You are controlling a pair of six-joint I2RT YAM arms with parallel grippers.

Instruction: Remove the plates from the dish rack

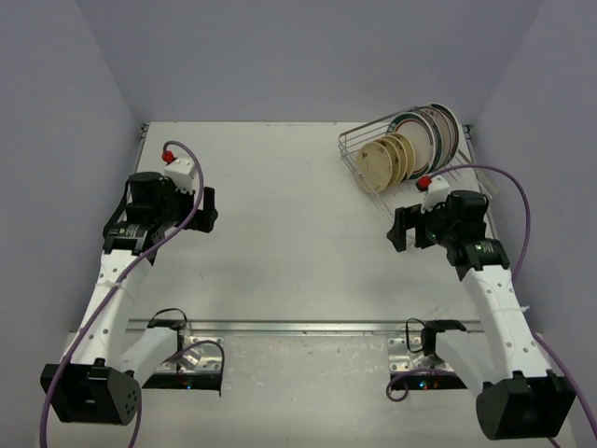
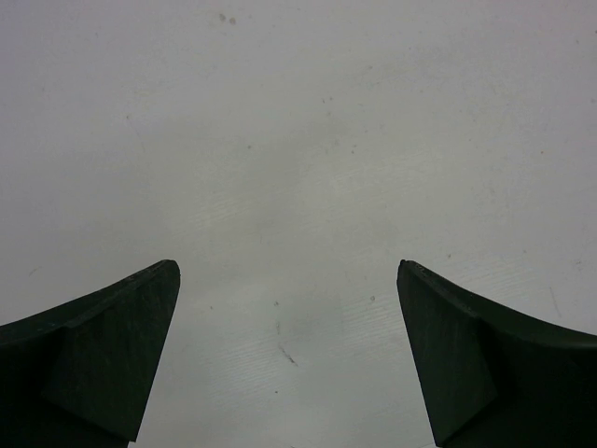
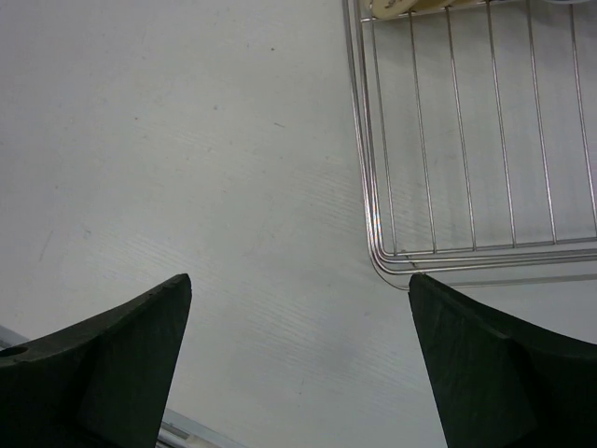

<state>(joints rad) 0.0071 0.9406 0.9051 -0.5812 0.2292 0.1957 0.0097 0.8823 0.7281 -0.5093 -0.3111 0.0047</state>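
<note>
Both arms reach forward from their bases over the table (image 1: 280, 215), forearms angled up the sides and wrists turned in toward the middle. The left gripper (image 1: 207, 209) sits out over the left half, and its dark fingers (image 2: 112, 345) are spread wide, only white tabletop showing between them. On the other side, the right gripper (image 1: 399, 229) hangs just short of the near-left corner of the dish rack (image 1: 345, 147). Its fingers (image 3: 121, 355) are parted as well and hold nothing. In the right wrist view the rack's rounded wire corner lies just ahead and right of the gap, with bare wire floor at that end. The plates (image 1: 410, 140) stand on edge at the rack's far end, up in the table's far right corner. Small cream ones are in front and larger white ones with dark green and pinkish rims lean behind. The rack's right side runs close to the table's right edge and the wall. A broad stretch of white surface lies between the two grippers, and a metal rail (image 1: 308, 325) crosses near the bases.
</note>
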